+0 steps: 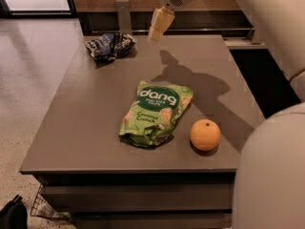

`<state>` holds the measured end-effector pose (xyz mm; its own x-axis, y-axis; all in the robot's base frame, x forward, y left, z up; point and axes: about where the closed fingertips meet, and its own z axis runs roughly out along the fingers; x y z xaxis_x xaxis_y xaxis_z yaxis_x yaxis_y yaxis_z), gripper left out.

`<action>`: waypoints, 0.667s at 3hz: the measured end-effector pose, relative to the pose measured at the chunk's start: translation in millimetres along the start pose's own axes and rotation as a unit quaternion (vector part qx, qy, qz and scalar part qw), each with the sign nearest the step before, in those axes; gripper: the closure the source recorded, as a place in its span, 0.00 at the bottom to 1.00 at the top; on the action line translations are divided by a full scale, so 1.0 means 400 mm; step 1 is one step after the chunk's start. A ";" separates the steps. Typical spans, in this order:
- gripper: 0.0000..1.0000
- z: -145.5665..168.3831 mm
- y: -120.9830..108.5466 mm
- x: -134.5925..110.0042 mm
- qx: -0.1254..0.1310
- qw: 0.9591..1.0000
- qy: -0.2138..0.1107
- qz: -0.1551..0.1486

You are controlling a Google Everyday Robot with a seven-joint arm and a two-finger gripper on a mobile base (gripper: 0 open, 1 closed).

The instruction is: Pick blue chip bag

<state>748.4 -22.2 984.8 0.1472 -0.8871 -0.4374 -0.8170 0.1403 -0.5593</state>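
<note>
A grey rectangular tabletop point(86, 109) carries three things. The small crumpled dark navy-blue foil chip bag point(109, 46) with white markings lies at the far left corner, untouched. A larger bright green foil snack bag marked "dang" point(155, 113) lies flat near the middle. A round orange fruit point(205, 134) sits just beside it on the right, near the front edge. The robot's pale cream claw point(159, 25) hangs above the far edge of the tabletop, to the right of the blue bag and apart from it. It holds nothing, and whether it is wide or narrow cannot be told. The pick looks barely begun: reaching over the blue bag, descending, closing and lifting all remain.
</note>
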 end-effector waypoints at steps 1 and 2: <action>0.00 0.142 -0.037 -0.055 -0.007 0.999 -0.037 -0.002; 0.00 0.273 -0.046 -0.139 -0.020 0.996 -0.087 -0.002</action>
<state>816.1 72.6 942.3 0.2418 -0.7979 -0.5522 -0.8375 0.1159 -0.5340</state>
